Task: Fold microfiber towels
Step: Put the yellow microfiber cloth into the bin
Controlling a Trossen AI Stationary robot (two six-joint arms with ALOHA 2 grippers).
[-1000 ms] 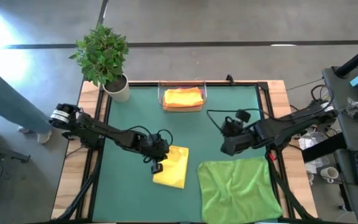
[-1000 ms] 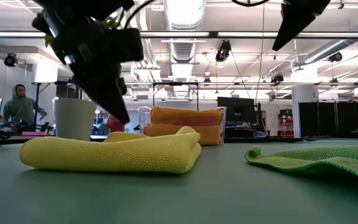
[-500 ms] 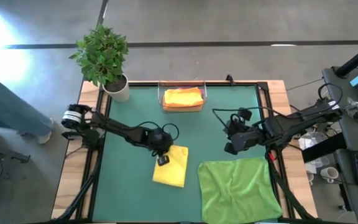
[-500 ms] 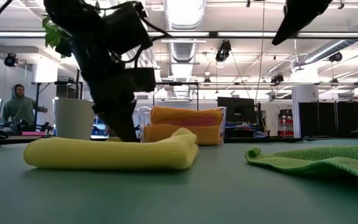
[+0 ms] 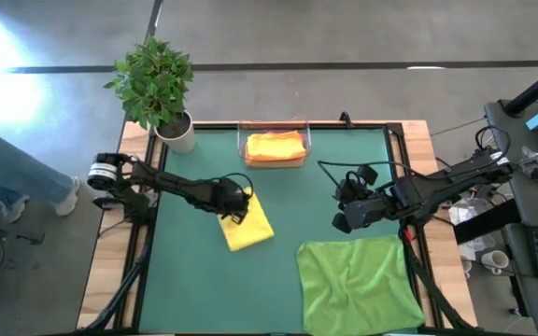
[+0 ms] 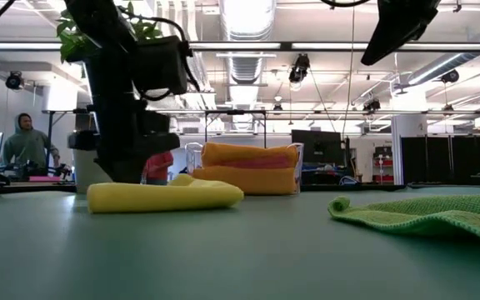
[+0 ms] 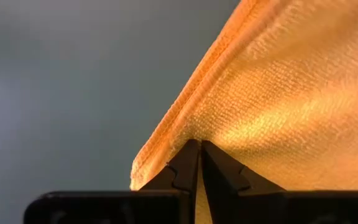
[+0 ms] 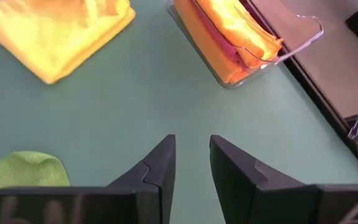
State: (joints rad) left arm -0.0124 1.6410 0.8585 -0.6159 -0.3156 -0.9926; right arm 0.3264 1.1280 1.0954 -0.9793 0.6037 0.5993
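Note:
A folded yellow towel point(image 5: 251, 230) lies flat on the green mat; it also shows in the low view point(image 6: 165, 197). My left gripper point(image 5: 235, 206) stands upright at its far-left corner, shut on it point(image 7: 197, 149). A green towel point(image 5: 358, 285) lies spread open at the near right, its far-left corner curled up point(image 6: 340, 204). My right gripper point(image 5: 343, 222) hovers open and empty point(image 8: 191, 146) above the mat, just beyond the green towel's far edge. Folded orange and pink towels point(image 5: 275, 146) are stacked in a clear tray point(image 8: 303, 37). My left gripper has its shut fingertips point(image 7: 188, 163) on the yellow towel's top layer, close to the hemmed edge point(image 7: 179, 118) by a corner. The fingers come from above, pointing down. The cloth rises a little toward the tips; the rest of the towel lies flat on the mat.
A potted plant point(image 5: 160, 89) stands at the table's far left corner. The clear tray point(image 5: 243, 149) stands at the far edge's middle. Bare mat lies between the two towels and along the near left. A person stands in the room beyond point(image 6: 25, 142).
My left gripper has come down on the yellow towel's left edge and gone toward the table's far edge. The towel has slid with it toward the far left and turned about; its raised top fold now lies flat.

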